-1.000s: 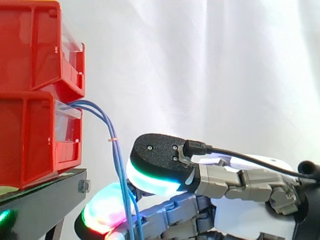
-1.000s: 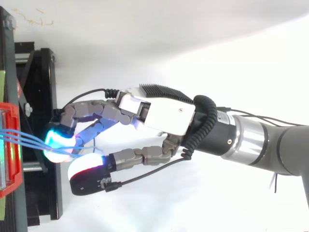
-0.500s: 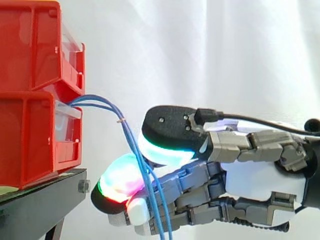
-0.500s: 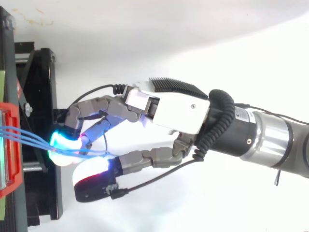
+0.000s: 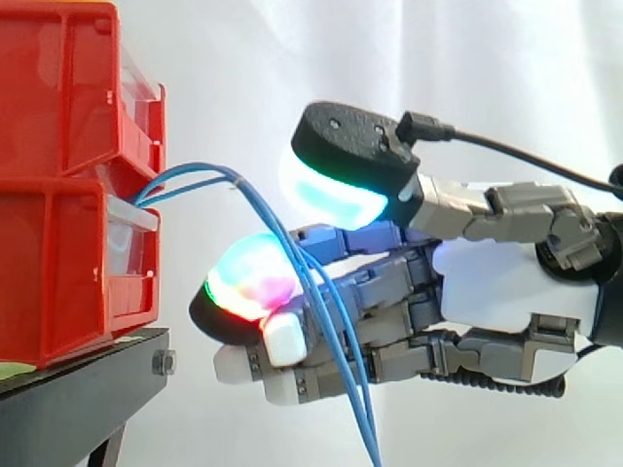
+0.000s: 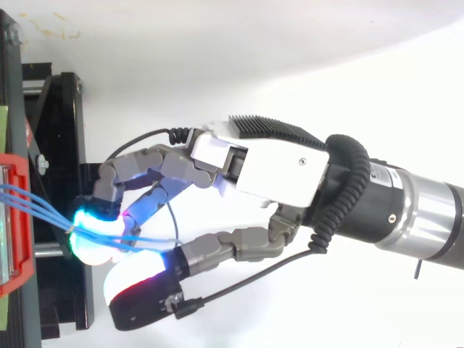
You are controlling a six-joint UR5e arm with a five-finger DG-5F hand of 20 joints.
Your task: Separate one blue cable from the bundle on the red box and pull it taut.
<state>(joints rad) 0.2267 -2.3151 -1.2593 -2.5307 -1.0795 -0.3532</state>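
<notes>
A robot hand [image 5: 487, 292] reaches in from the right toward two stacked red bins [image 5: 58, 282] on a black stand [image 5: 78, 399], in front of a white curtain [image 5: 438, 78]. Several blue cables [image 5: 304, 274] leave the front of the lower bin, arch up and to the right, then drop across the hand. The fingers are half curled and hooked round the cables as a group. One finger pad [image 5: 248, 282] glows green and red just left of them. The thumb pad [image 5: 341, 190], glowing cyan, sits above with a clear gap to the fingers.

The likely trouble is that the hand has the whole bundle, not one strand. Pulling right would then tighten every cable together and could tug them out of the bin or shift the bin on its stand. Since the thumb does not press down, the strands could also slide off the smooth pads once tension builds.

The side view shows heights: the arch of the cables, the open space under the thumb, and the loose ends hanging slack below the hand to the bottom edge.

The top view shows the hand [image 6: 275, 167] from above. There the cables [image 6: 32, 205] fan apart at the bin [image 6: 16, 217] and gather at the glowing fingertip. They then run right, between the fingers and the thumb. It also shows the fingertips over the stand's [image 6: 58, 109] right side.
</notes>
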